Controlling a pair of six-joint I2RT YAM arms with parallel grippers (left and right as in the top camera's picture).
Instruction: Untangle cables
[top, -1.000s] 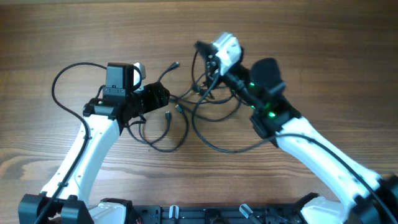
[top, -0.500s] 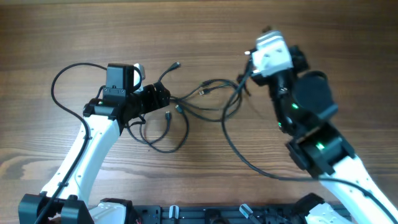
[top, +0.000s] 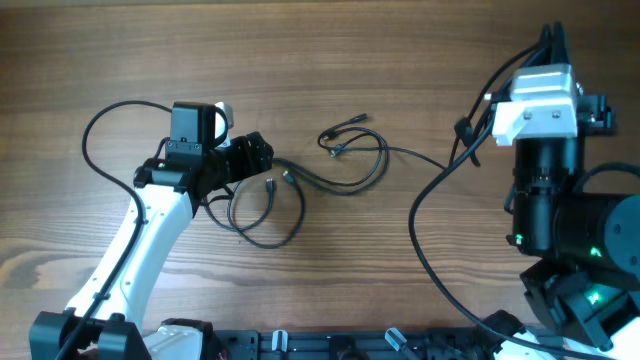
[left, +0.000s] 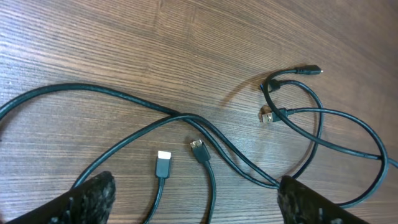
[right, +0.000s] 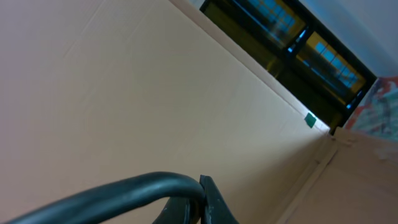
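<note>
Several thin black cables (top: 345, 170) lie loosely crossed on the wooden table, their small plugs (left: 163, 155) free. My left gripper (top: 262, 152) hovers low at their left end, open. In the left wrist view its fingertips (left: 93, 196) straddle two strands, with nothing between the left gripper's (left: 196, 190) jaws pinched. My right gripper (top: 552, 38) is raised high at the far right, shut on one black cable (top: 420, 205) that trails down in a long loop toward the table. The right wrist view shows the right gripper (right: 202, 202) clamped on that cable (right: 112, 193).
A thicker black robot cable (top: 105, 125) loops out left of the left arm. The arm bases and a black rail (top: 330, 345) line the front edge. Bare wood stretches along the back of the table (top: 400, 40). The right wrist view faces a beige wall.
My right arm has swung far to the right and risen, dragging one cable out of the tangle and leaving the others about where they were. The left arm has stayed in place, jaws open.
</note>
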